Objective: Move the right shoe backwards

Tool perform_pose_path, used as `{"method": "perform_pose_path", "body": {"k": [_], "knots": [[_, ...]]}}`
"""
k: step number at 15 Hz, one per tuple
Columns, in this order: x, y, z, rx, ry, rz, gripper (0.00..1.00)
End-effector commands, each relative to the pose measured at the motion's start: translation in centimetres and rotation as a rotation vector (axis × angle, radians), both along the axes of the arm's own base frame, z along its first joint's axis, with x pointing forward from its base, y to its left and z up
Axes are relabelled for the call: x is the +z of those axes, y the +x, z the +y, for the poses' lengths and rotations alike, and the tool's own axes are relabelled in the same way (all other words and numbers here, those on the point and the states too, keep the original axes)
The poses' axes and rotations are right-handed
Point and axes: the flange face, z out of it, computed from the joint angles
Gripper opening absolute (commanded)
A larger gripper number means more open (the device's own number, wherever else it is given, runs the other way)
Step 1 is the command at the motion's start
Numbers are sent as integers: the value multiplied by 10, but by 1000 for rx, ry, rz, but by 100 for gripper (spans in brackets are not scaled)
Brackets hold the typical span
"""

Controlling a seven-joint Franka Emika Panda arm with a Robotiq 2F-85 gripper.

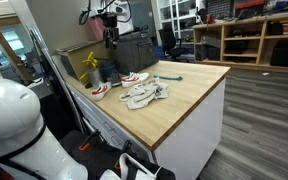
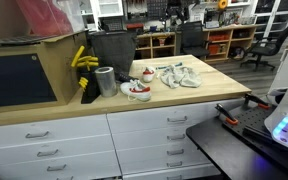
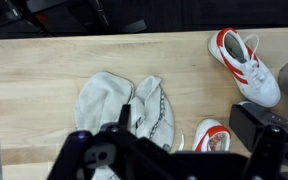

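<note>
Two white shoes with red trim lie on the wooden tabletop (image 3: 44, 80). In the wrist view one shoe (image 3: 246, 65) lies at the upper right. The other shoe (image 3: 212, 135) lies at the bottom, partly hidden by my gripper's body. Both exterior views show them side by side: one shoe (image 1: 134, 78) (image 2: 144, 73) and the other shoe (image 1: 101, 90) (image 2: 137, 90). My gripper (image 3: 189, 130) is open and empty. It hangs above the table, over the lower shoe and the cloth edge. In an exterior view the gripper (image 1: 110, 33) is well above the table.
A crumpled grey-white cloth (image 3: 124, 105) (image 1: 144, 95) (image 2: 179, 75) lies beside the shoes. A metal cup (image 1: 106, 72) (image 2: 106, 82), a yellow object (image 1: 92, 60) (image 2: 82, 60) and a black box (image 1: 134, 50) (image 2: 112, 48) stand close behind the shoes.
</note>
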Motion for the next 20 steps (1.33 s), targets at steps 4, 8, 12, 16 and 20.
{"method": "perform_pose_path", "body": {"k": [4, 8, 12, 16, 20], "knots": [[-22, 59, 7, -107, -88, -30, 100], [-54, 84, 20, -127, -136, -26, 100], [-95, 103, 43, -117, -183, -25, 100], [-132, 122, 66, -109, -209, -38, 100], [-170, 142, 87, -96, -221, -60, 100]]}}
